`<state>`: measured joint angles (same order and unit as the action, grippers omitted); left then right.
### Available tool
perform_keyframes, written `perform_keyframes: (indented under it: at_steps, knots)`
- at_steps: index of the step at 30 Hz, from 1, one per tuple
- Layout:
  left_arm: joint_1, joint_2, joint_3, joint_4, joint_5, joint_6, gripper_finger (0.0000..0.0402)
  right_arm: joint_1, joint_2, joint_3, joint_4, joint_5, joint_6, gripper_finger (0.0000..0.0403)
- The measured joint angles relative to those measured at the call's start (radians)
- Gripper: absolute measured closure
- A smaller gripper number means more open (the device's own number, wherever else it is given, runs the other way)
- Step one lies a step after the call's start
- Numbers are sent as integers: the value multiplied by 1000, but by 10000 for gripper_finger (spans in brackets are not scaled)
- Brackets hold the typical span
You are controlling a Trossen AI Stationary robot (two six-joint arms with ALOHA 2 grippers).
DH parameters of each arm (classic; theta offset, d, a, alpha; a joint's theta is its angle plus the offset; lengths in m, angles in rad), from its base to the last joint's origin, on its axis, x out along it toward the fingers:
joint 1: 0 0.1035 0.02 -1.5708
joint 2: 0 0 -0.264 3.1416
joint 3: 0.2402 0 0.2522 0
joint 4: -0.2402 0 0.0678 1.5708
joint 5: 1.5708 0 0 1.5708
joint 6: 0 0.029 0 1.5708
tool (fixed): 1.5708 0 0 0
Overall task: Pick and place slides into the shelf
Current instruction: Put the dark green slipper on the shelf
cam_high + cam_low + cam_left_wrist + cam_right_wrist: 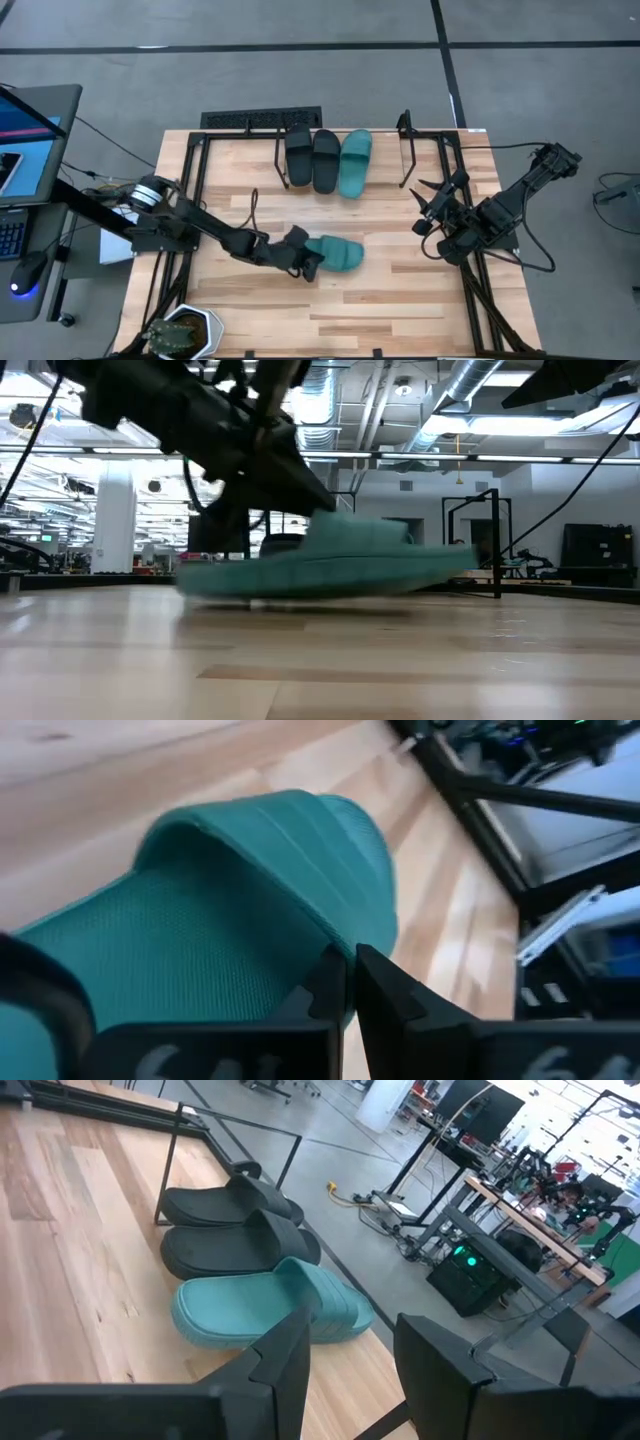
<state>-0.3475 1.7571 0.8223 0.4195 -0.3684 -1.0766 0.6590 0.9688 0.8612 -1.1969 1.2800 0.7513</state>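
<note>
Teal slides: 2 (one on shelf point(400, 135)) | black: 2 | left pincer point(305, 262) grips teal slide point(336, 253) | right pincer point(428, 205) apart

Two black slides point(311, 158) and one teal slide point(355, 162) within the black-rod shelf point(404, 152), a second teal slide point(335, 253) with ribbed strap, on the pale wood-grain worktop point(400, 300).
</note>
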Motion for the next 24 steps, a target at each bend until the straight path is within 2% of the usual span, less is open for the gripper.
perform_keyframes:
  at_steps: [3,6,14,19,24]
  knots:
    - [29,69,1,171,49,13,401,0,0,0,0,-7,0,269]
    - [46,102,4,246,54,17,401,0,0,0,0,-17,0,270]
    - [55,112,71,250,46,88,400,0,0,0,-3,-24,0,269]
    - [56,112,118,212,119,151,384,0,0,0,-3,-25,0,270]
    - [56,112,123,197,128,151,366,0,0,0,-3,-25,0,269]
